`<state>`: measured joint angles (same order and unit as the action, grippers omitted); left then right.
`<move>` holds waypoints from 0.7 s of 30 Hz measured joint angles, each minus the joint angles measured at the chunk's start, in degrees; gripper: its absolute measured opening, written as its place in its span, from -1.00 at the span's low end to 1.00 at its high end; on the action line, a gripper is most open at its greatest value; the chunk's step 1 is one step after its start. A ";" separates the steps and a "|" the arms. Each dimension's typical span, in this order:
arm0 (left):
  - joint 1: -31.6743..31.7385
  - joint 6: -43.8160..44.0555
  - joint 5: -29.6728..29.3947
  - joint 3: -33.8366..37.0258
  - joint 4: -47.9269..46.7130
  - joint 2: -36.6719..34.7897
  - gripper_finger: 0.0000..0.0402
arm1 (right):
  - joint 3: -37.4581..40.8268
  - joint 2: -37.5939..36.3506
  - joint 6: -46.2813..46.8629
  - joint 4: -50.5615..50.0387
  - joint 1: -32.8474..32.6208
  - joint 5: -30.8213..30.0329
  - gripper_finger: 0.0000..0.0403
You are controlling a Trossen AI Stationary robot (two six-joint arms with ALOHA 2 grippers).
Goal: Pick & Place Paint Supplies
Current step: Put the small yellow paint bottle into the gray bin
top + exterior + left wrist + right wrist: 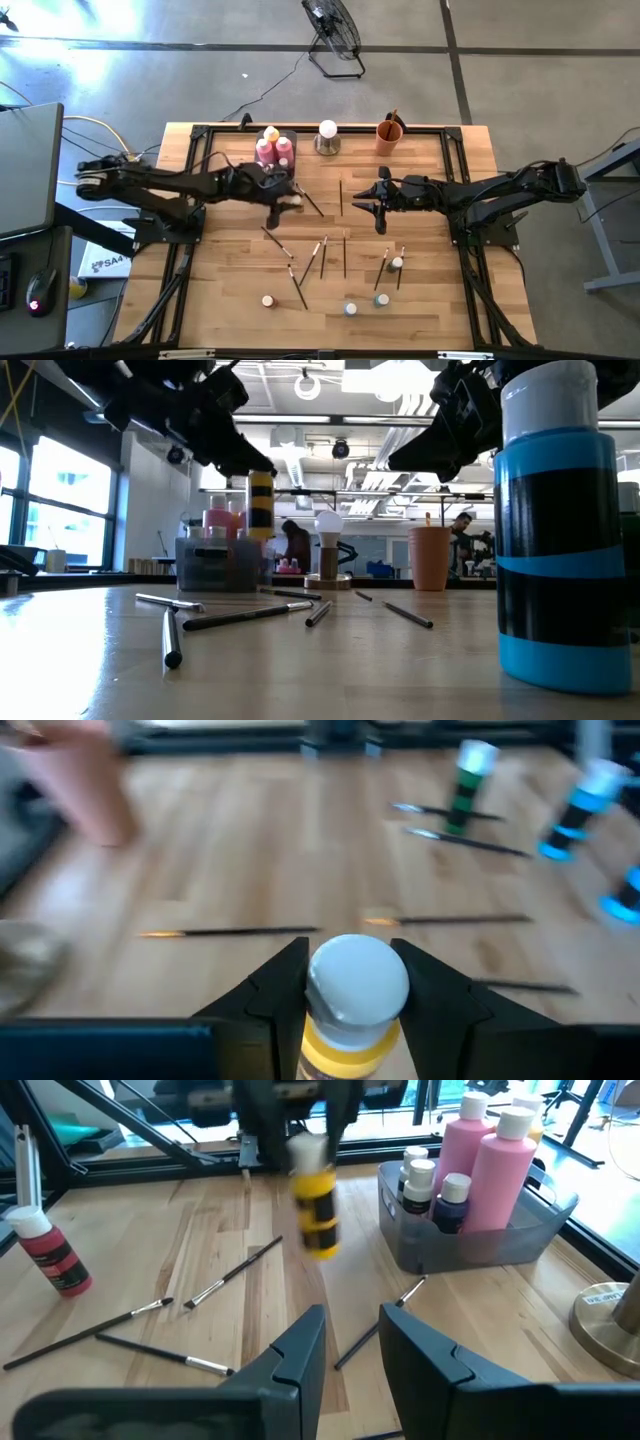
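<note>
Left hand [350,1005] clamps yellow, black-banded, white-capped paint bottle [316,1205] by its neck, hanging clear of wooden bench [230,290], just beside grey plastic tray [480,1245], likely its destination. Right hand [350,1342] part-open, empty, away from tray.

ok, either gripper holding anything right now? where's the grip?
Left gripper holds a small yellow paint bottle by its white cap, lifted off the table near the grey tray. Right gripper is open, holding nothing.
</note>
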<state>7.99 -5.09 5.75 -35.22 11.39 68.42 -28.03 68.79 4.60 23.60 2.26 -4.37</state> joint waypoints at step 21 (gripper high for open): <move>-0.09 5.40 -35.57 -0.02 -0.89 -2.95 -0.37 | 0.00 0.00 -0.13 -0.07 0.00 -0.02 -0.55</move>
<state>7.90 0.32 -29.82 -35.24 10.50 65.47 -28.03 68.79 4.47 23.53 2.26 -4.38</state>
